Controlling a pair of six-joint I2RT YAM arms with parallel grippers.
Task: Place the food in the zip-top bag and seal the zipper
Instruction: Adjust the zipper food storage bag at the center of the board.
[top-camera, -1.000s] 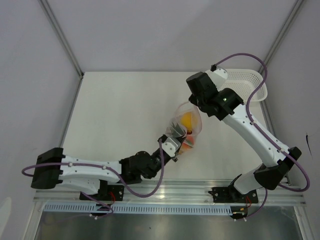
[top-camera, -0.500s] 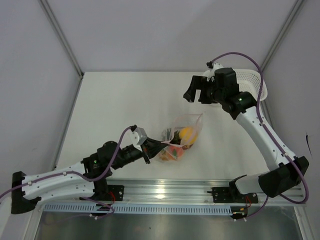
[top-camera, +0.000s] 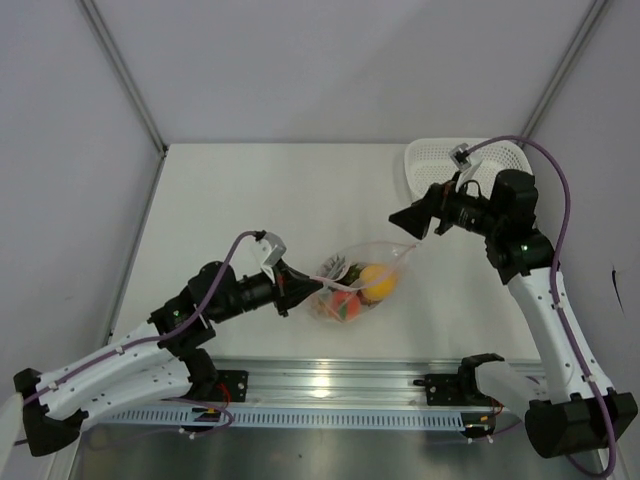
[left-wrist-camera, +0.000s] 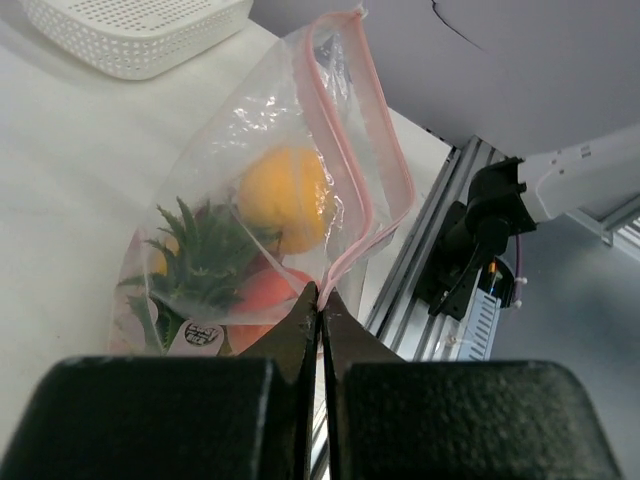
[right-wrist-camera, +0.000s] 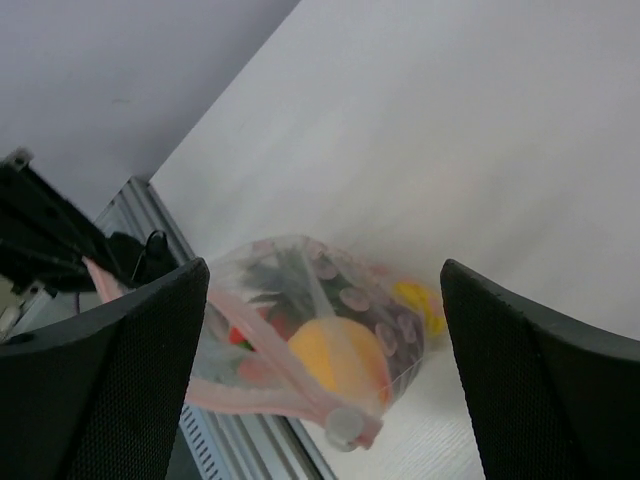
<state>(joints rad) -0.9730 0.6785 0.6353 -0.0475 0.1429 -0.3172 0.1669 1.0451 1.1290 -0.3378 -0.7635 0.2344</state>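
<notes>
1. Zip-top bag (top-camera: 352, 288): clear and floppy. It sits on the white bench (top-camera: 250, 200) near the front edge, between the two arms. Its near-left corner is raised and the rest sags toward the bench.

2. Food (left-wrist-camera: 283, 195): all inside the bag. A round orange fruit lies uppermost, toward the mouth. A pineapple with a dark green crown and a red-orange fruit sit below it. A small yellow piece shows at the far side in the right wrist view.

3. Zipper (left-wrist-camera: 375, 170): a pink-red strip along the bag's mouth. In the left wrist view its two tracks stand apart in a long loop, so the mouth gapes.

4. Left hand (top-camera: 298, 291): jaws pressed fully together, pinching the bag at the end of the zipper.

5. Right hand (top-camera: 412, 222): jaws spread wide and holding nothing. It hangs above and to the right of the bag, clear of it, with its fingers turned toward the bag.

6. Basket (top-camera: 440, 158): white perforated plastic, at the far right corner of the bench, well apart from the bag.
</notes>
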